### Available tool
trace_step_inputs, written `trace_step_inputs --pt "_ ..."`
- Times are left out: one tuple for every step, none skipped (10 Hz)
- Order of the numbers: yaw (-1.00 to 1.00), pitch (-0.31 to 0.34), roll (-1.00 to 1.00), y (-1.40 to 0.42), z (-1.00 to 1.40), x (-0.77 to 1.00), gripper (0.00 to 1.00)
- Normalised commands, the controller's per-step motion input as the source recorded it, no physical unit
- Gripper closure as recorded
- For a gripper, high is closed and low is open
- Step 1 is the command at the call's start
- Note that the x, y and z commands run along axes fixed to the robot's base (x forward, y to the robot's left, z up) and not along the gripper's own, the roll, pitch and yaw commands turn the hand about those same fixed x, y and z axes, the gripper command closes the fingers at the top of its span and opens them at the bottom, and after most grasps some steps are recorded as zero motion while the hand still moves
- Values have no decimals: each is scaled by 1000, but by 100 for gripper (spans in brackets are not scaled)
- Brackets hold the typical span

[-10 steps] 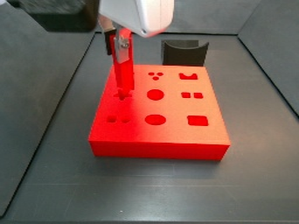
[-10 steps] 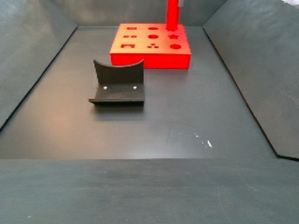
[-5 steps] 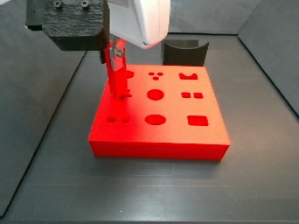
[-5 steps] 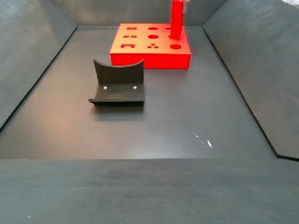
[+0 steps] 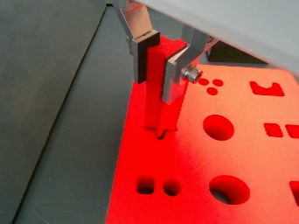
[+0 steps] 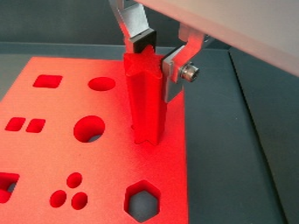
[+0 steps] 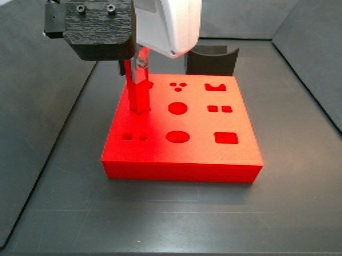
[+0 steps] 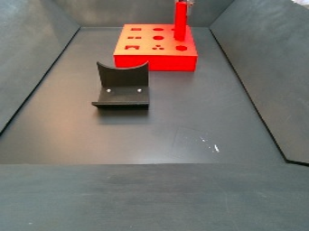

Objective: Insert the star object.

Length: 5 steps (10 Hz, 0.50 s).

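The star object, a slim red peg (image 5: 158, 92), stands upright between my gripper's (image 5: 158, 74) fingers, which are shut on its upper end. It shows in both wrist views (image 6: 146, 96). Its lower end sits at the mouth of a hole near one edge of the red block with shaped holes (image 5: 239, 157). In a side view the gripper (image 7: 134, 68) hangs over the block's (image 7: 201, 155) left side with the peg (image 7: 138, 97) below it. In a side view the peg (image 8: 180, 23) rises from the block's (image 8: 151, 58) right end.
The dark fixture (image 8: 121, 86) stands on the floor in front of the block; it also shows behind the block in a side view (image 7: 211, 58). Dark sloping walls (image 8: 36, 81) enclose the floor. The holes in the block hold nothing.
My gripper has moved down with the peg, and the peg's lower end has come down to the block's hole. The block and fixture have not moved.
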Motion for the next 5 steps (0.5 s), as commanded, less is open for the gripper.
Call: trace_step_inputs --pt "37 -66 49 -14 -271 126 100" --pt "66 -63 106 -11 -320 217 100" --pt "54 -46 213 -117 -320 151 100" --pt "11 0 249 -226 -203 120 100" --pt "0 -33 96 0 -289 0 100"
